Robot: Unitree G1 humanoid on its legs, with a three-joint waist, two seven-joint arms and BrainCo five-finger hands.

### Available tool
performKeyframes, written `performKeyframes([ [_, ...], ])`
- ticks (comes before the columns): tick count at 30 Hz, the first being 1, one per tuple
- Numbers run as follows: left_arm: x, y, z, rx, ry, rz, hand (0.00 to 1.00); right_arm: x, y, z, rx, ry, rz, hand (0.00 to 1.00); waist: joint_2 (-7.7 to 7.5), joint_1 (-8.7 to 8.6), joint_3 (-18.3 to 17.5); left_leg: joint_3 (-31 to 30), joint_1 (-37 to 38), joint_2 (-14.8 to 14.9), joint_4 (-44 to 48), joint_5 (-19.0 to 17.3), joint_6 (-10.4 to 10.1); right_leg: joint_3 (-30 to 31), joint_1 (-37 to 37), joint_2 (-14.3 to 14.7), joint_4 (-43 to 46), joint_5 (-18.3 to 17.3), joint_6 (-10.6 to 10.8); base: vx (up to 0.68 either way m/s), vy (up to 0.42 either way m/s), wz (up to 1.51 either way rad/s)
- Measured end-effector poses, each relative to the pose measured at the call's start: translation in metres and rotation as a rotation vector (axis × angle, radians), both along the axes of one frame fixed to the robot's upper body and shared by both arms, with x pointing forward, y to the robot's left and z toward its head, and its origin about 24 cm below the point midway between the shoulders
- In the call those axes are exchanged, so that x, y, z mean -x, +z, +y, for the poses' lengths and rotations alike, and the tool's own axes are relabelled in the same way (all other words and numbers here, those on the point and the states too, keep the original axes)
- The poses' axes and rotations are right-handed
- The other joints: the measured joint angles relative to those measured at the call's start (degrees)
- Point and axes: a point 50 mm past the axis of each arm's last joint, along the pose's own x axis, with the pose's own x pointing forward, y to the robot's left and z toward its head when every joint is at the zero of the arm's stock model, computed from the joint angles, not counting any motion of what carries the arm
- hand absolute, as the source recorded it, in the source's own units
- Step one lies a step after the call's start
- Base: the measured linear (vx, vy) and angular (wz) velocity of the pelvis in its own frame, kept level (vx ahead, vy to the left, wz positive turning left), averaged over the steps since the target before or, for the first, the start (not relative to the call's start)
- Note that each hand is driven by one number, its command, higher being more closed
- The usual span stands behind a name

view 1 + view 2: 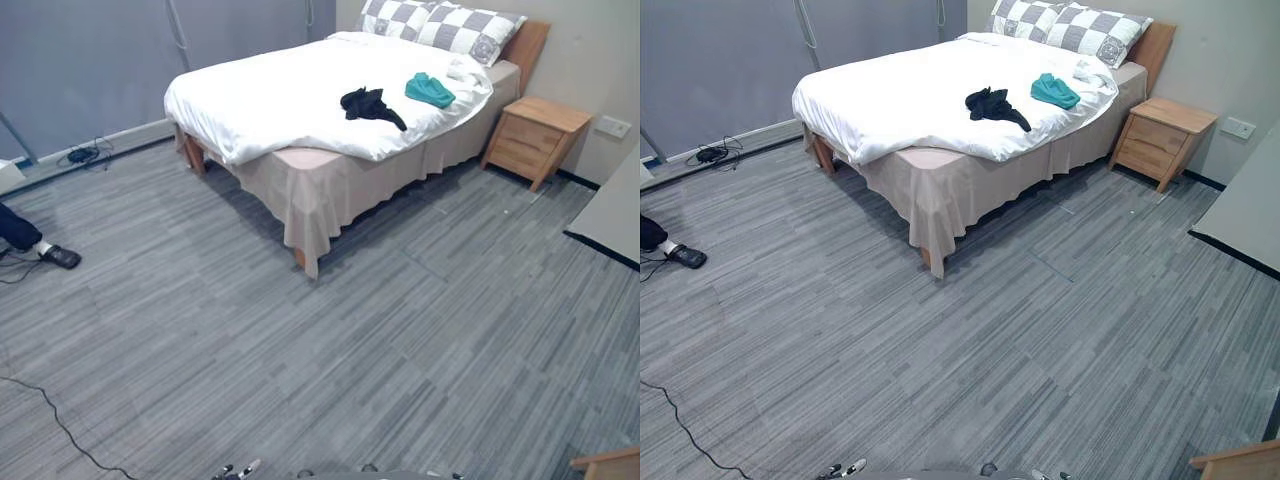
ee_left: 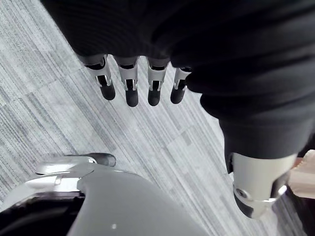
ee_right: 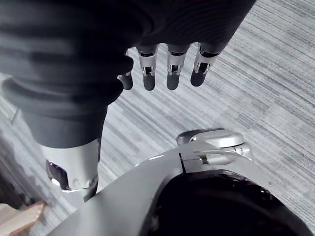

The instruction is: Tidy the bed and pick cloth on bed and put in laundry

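A bed (image 1: 300, 100) with a white duvet stands at the far side of the room, across the grey floor. On the duvet lie a black cloth (image 1: 368, 104) and, closer to the pillows, a teal cloth (image 1: 429, 90). Two checked pillows (image 1: 440, 24) rest at the wooden headboard. My left hand (image 2: 133, 83) hangs over the floor with its fingers straight and nothing in it. My right hand (image 3: 167, 69) hangs the same way, open and empty. Both hands are far from the bed.
A wooden nightstand (image 1: 533, 137) stands to the right of the bed. A pale skirt (image 1: 320, 195) drapes the bed's near corner. A person's shoe (image 1: 58, 256) shows at the left edge. Cables (image 1: 85, 153) lie by the grey wall. A wooden corner (image 1: 610, 464) juts in bottom right.
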Motion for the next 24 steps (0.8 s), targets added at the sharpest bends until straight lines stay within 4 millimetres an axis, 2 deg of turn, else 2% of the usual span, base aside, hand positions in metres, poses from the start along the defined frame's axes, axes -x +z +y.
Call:
performKeyframes([
  [2,-0.002,0.000,0.000,0.000,-0.002,-0.003,0.00,-0.001,0.000,0.001,-0.007,0.003,-0.004,0.00,0.25,0.00,-0.02,-0.03,0.66,-0.02,-0.91,0.73,0.51,-0.63,0.39,0.04,-0.67,0.34,-0.49,0.13,-0.001,0.05],
  [5,-0.005,0.001,0.002,-0.007,-0.003,-0.009,0.00,-0.005,0.000,0.002,-0.013,0.005,-0.009,0.00,-0.20,0.03,0.78,0.01,1.72,0.15,-1.39,0.73,0.51,-1.26,1.50,0.30,-0.76,0.31,-0.45,0.10,-0.003,-0.01],
  [11,-0.004,0.001,0.003,-0.008,-0.004,-0.005,0.00,-0.011,0.000,0.003,-0.023,0.011,-0.015,0.00,-0.43,0.05,1.48,0.20,2.83,0.16,-1.63,0.70,0.46,-1.31,2.49,0.21,-0.64,-0.22,0.38,-0.01,-0.002,0.00],
  [24,-0.004,0.001,0.002,-0.006,-0.007,-0.001,0.00,-0.010,0.000,0.003,-0.024,0.009,-0.014,0.00,-0.78,0.06,2.00,1.55,3.18,0.25,-3.25,0.92,0.00,-1.56,2.24,0.14,-0.80,-0.42,0.44,-0.08,-0.013,-0.01],
])
